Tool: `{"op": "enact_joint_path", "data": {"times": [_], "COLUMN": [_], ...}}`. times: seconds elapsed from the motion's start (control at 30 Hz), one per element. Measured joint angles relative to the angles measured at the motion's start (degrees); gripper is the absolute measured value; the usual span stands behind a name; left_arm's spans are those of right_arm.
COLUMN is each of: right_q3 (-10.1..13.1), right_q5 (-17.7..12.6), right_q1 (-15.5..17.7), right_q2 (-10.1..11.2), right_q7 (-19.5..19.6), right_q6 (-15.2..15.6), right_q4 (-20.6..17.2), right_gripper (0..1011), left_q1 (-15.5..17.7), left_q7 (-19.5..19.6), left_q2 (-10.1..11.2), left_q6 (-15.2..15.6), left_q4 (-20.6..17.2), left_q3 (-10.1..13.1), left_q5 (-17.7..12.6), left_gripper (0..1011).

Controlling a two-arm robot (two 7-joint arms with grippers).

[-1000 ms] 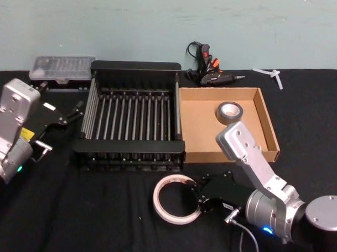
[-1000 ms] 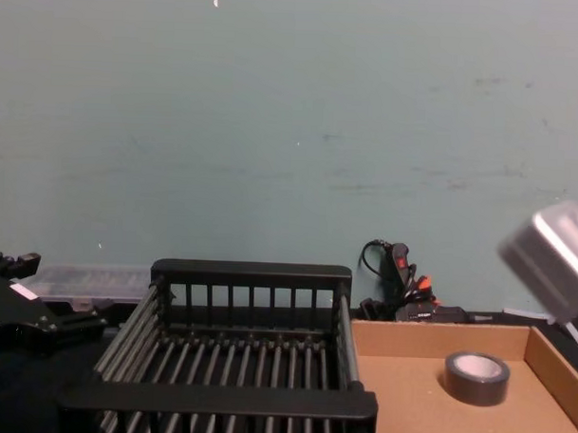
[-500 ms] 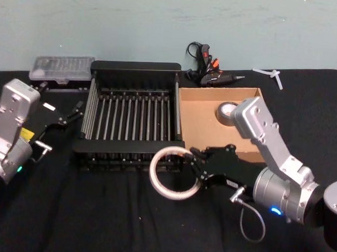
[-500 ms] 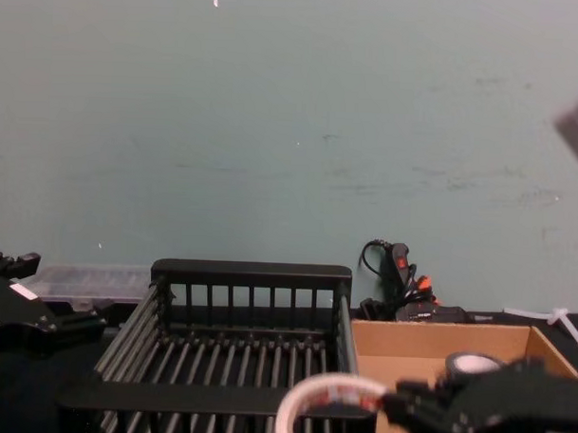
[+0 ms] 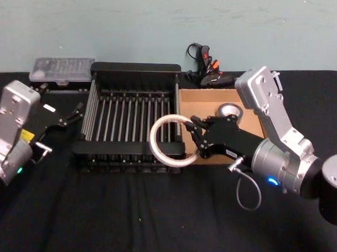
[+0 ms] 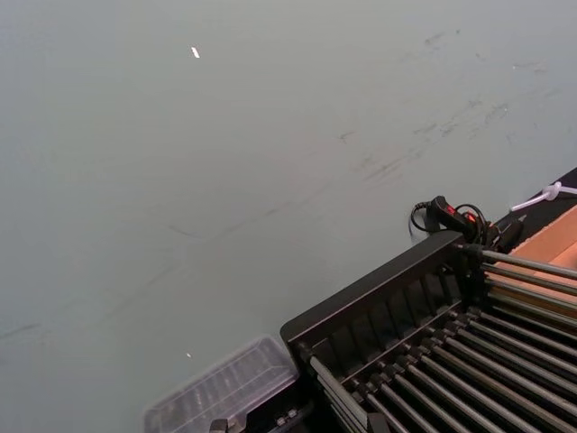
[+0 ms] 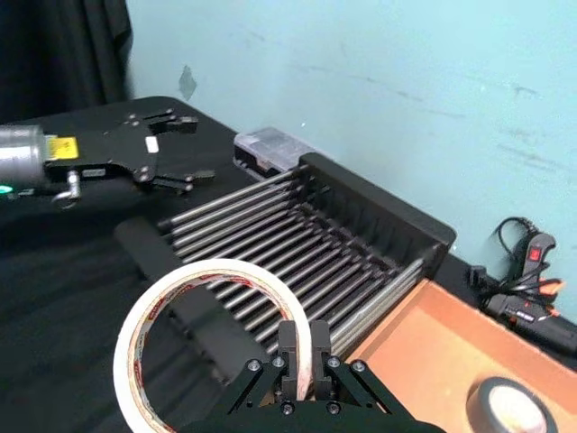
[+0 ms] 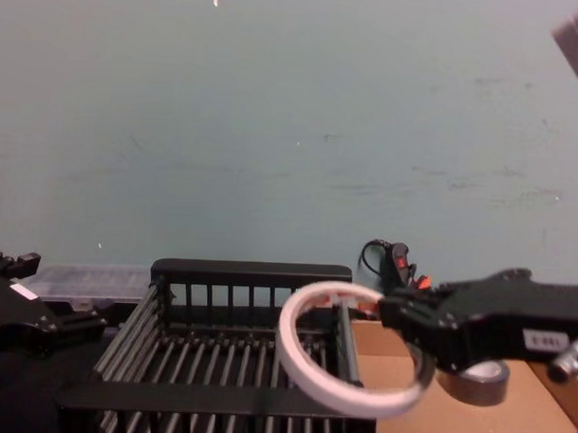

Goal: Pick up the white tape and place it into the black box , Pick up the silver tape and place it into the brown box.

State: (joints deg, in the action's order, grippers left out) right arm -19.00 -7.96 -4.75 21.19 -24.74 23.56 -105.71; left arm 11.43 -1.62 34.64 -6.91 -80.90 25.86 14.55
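Black-draped counter [image 5: 126, 213] before a pale wall: right pincer [image 5: 193, 142] clamped on the white tape [image 5: 167, 141], lifted over the black box's [image 5: 134, 67] right rim, box floor just leftward; left pincer [image 5: 63, 118] parked, splayed.

No legible text (labels blurred)

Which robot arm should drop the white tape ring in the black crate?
The right gripper: it is shut on the white tape, at the black crate's right edge. The left gripper is parked outside.
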Motion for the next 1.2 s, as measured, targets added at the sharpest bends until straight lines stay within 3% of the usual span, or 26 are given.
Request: {"op": "enact_joint_path", "data": {"times": [0.3, 0.67, 1.2], "right_q3": [-2.0, -5.4, -8.5], "right_q5": [0.0, 2.0, 5.6], "right_q1": [-6.4, -16.3, -25.2], "right_q2": [-1.9, -7.3, -14.3], "right_q7": [1.2, 4.4, 6.2], "right_q6": [-1.2, -5.0, -9.6], "right_q4": [6.3, 18.9, 35.7], "right_gripper": [97, 97, 97], "left_q1": [0.0, 0.0, 0.0], "left_q7": [0.0, 0.0, 0.0], "left_q2": [0.0, 0.0, 0.0], "left_q6": [0.0, 0.0, 0.0], "left_q4": [0.0, 0.0, 0.0], "left_q3": [0.0, 0.0, 0.0], "left_q5": [0.0, 0.0, 0.0], "left_gripper": [1001, 1001, 1001]}}
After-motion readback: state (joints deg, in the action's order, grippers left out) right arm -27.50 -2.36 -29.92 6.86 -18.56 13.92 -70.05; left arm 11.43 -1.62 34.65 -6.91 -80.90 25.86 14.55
